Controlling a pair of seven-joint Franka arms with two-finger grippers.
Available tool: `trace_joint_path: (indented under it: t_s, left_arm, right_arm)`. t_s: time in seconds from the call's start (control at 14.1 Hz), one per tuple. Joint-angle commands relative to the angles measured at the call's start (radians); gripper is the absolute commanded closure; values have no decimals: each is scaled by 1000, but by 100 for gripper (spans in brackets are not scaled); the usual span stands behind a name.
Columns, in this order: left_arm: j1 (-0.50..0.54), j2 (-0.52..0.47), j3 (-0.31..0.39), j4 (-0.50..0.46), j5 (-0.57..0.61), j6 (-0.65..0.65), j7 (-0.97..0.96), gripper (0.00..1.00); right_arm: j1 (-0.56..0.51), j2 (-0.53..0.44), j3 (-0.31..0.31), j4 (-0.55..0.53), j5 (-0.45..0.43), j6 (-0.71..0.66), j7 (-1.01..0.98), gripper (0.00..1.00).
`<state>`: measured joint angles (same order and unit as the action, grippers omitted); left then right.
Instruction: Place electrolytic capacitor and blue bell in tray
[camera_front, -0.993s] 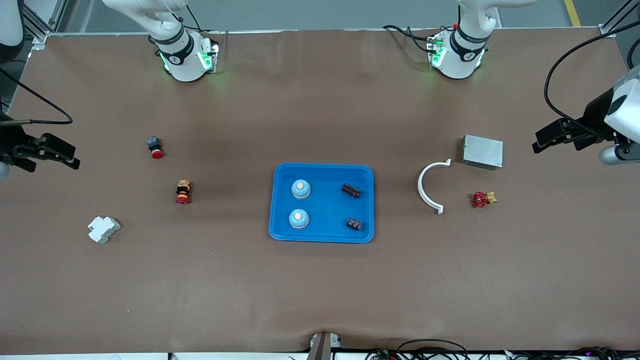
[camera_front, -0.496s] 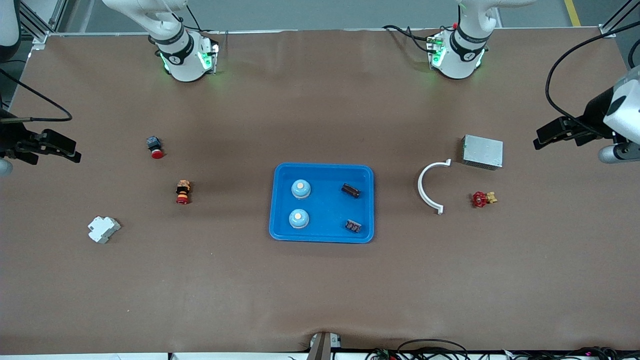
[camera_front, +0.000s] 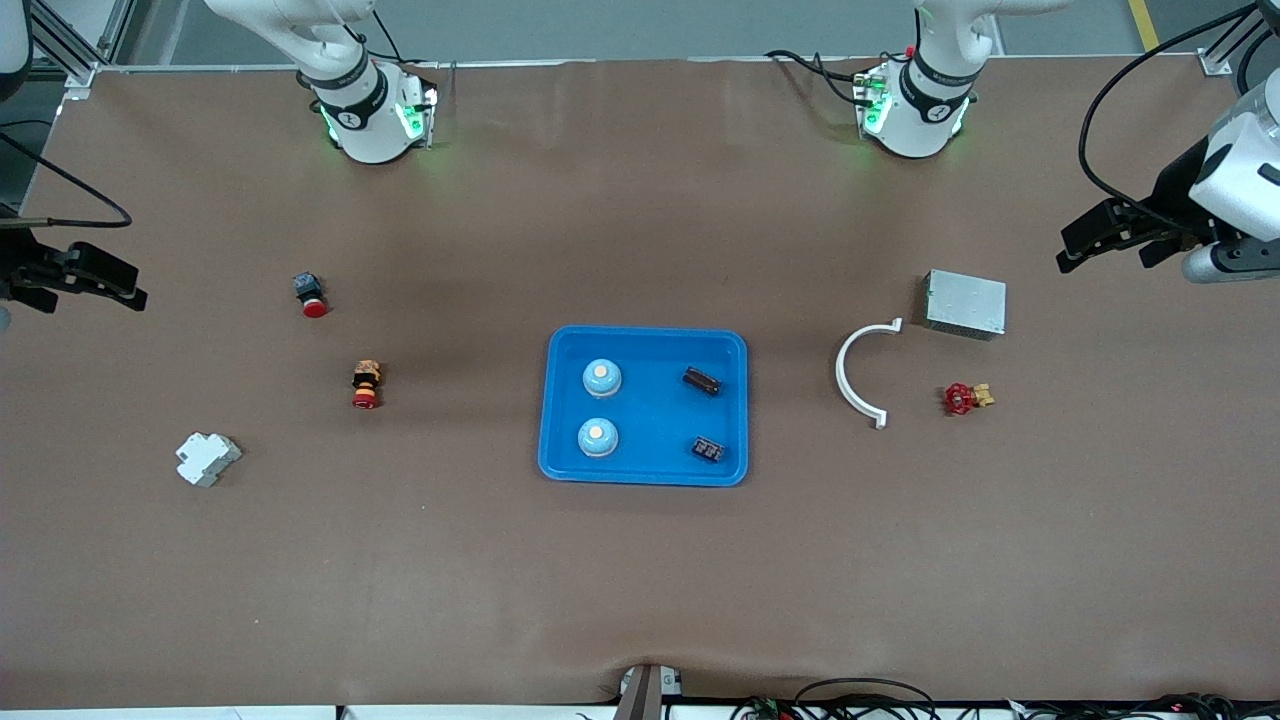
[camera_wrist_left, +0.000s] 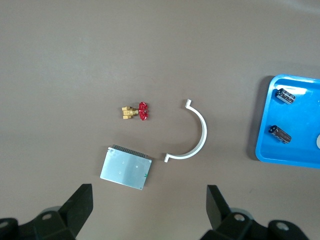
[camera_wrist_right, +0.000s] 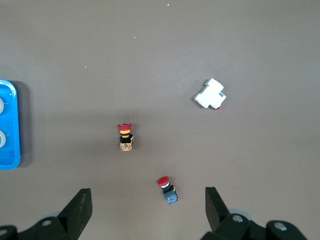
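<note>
Tray: we see the blue tray (camera_front: 647, 405) mid-table, flat on the brown cover.
Blue bells: 2 bells sit inside it toward the right arm's end, the farther bell (camera_front: 601, 377) and the nearer bell (camera_front: 597, 437).
Capacitors: 2 dark electrolytic capacitors lie in it toward the left arm's end, the farther capacitor (camera_front: 701, 380) and the nearer capacitor (camera_front: 708, 449).
Left gripper: the left gripper (camera_wrist_left: 147, 210) hangs high over the table's edge at the left arm's end, fingers spread, nothing between them.
Right gripper: the right gripper (camera_wrist_right: 147, 210) hangs over the edge at the right arm's end, likewise spread and empty.
Step in hand: we judge the placing done; both arms stand clear of the work.
Next move: we expect none beyond parking, since no bell or capacitor lies outside the tray.
Leftovers: the grey box (camera_front: 964, 303), white arc (camera_front: 860, 373) and red valve (camera_front: 964, 398) need no handling.
</note>
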<state>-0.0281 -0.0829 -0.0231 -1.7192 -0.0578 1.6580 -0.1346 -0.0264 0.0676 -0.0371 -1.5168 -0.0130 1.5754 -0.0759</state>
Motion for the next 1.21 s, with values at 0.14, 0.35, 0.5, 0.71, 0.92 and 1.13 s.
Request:
trace_joint_path:
  t_s: [0.14,0.35,0.5,0.71,0.92,1.13]
  left_arm:
    - [10,5,-5,3,13,12,13,0]
    - [8,12,-3,6,15,12,13,0]
    - [7,20,-3,6,16,12,13,0]
    - [13,15,-3,9,15,11,16,0]
    - [19,17,-9,10,16,11,12,0]
    - [22,17,-11,10,16,11,13,0]
  right_arm:
    - [-4,-31,3,-28,-13,-2,22,0]
    - [-3,-31,5,-28,-5,2,30,0]
    - [-3,-29,5,-29,1,9,30,0]
    - [-3,-26,5,-29,5,14,31,0]
    - [-3,-25,5,-32,41,20,51,0]
    - [0,-25,6,-32,41,25,51,0]
